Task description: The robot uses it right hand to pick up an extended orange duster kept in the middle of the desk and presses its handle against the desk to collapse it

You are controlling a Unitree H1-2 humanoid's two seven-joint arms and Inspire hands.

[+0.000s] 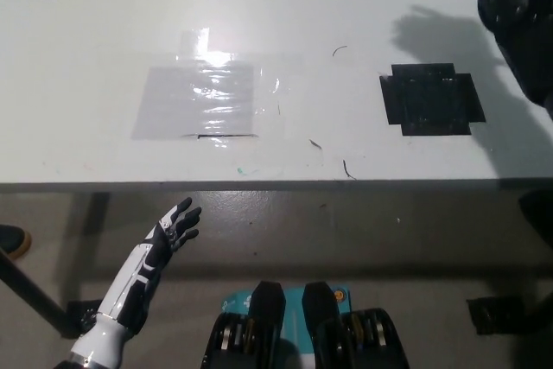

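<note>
The orange duster does not show in the head view now. Only part of my black right arm (pixel 517 15) is visible at the top right corner, raised above the white desk (pixel 86 58); its hand lies beyond the picture's edge. The arm casts a shadow on the desk just above a black square patch (pixel 430 98). My white left hand (pixel 177 223) rests below the desk's front edge at the lower left, open, fingers spread, holding nothing.
A shiny clear tape patch (pixel 203 101) lies on the desk left of centre. The desk's front edge (pixel 259 184) runs across the picture. Grey floor lies below it, with a shoe tip (pixel 10 241) at the far left.
</note>
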